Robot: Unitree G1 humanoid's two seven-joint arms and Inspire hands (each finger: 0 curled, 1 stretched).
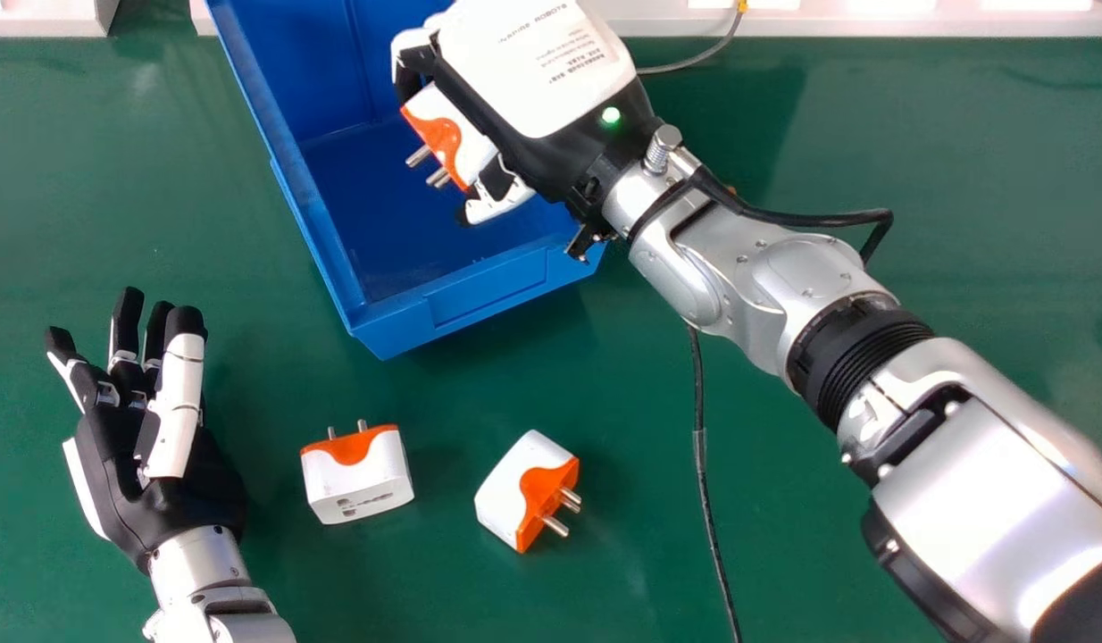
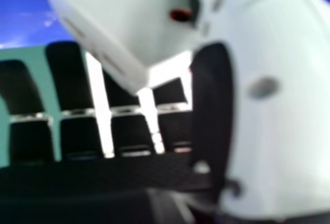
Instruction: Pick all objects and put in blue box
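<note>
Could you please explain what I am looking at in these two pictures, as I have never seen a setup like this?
This is a humanoid robot with two silver arms ending in black and white hands. The head view looks down from its head; the other picture comes from a camera at its right hand. On the green table lie two white and orange plug adapters beside a blue box. The right hand holds a third adapter over the box. The left hand holds nothing.

This is looking like a robotics lab: a jointed, silver robot arm is extending over a flat, green tabletop, where a thin, black cable is lying.
</note>
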